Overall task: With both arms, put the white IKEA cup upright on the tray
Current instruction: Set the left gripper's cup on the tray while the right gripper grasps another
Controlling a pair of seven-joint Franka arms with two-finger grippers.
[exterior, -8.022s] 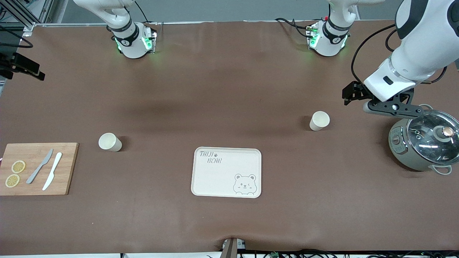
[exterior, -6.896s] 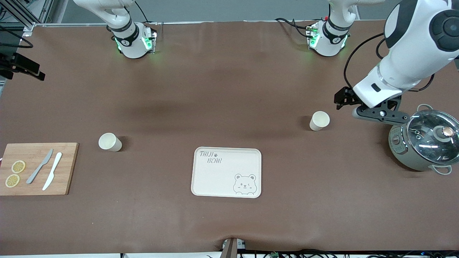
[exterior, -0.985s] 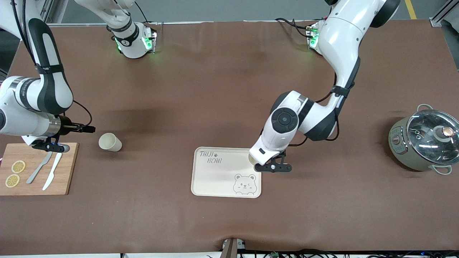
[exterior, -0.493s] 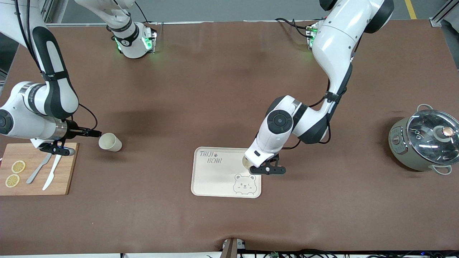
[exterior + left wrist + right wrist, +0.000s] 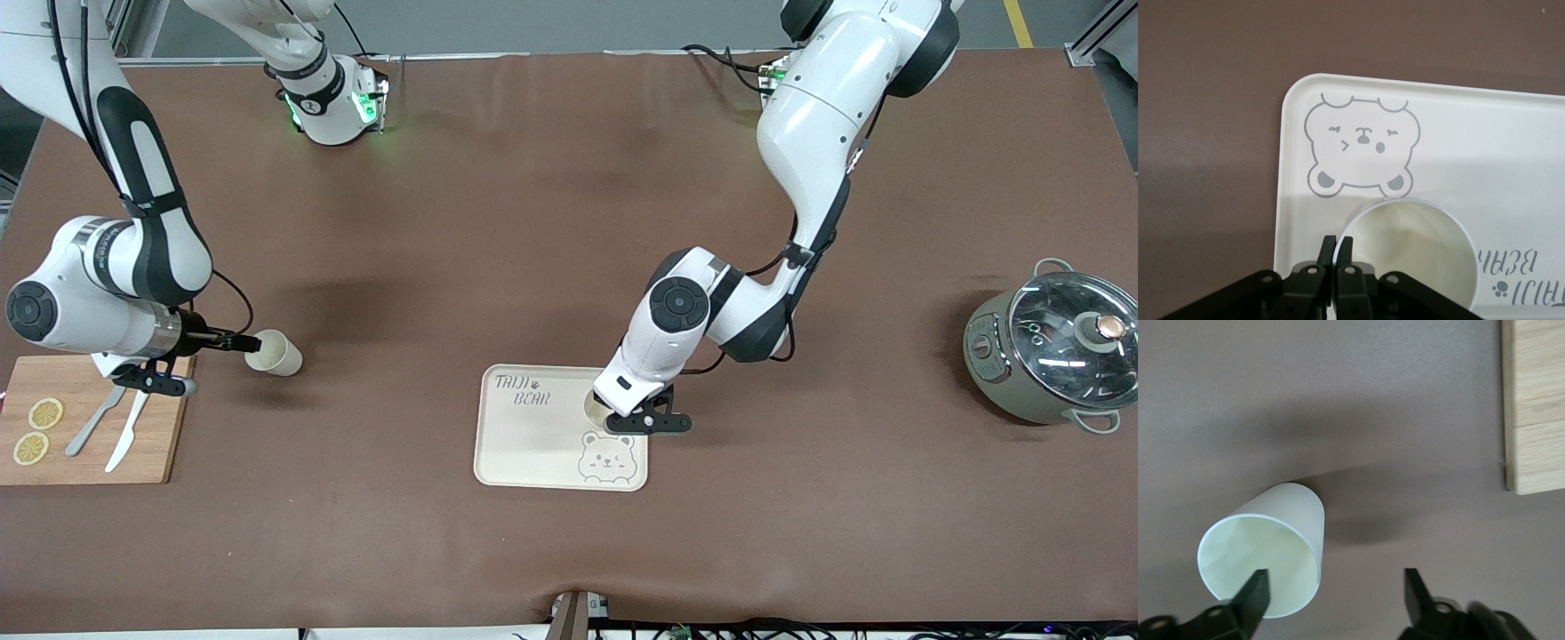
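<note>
Matt brown table cover (image 5: 533,222), wooden cutting board (image 5: 169,418), glossy glass-lidded pot (image 5: 1049,356), smooth cream tray (image 5: 524,444)

My two arms (image 5: 805,133) are large, glossy white shells with rounded segments and black bands at the joints. A round black disc caps each elbow-like joint. Black cables loop along the outside of the forearms, tied close to the casing. My bases (image 5: 324,102) are white cylinders with a black ring and green indicator lights. My left gripper (image 5: 1336,263) is matte black, with narrow fingers on linked bars carrying small pale rivets. My right gripper (image 5: 1335,590) is likewise black, with two flat pointed fingers (image 5: 1415,590).
</note>
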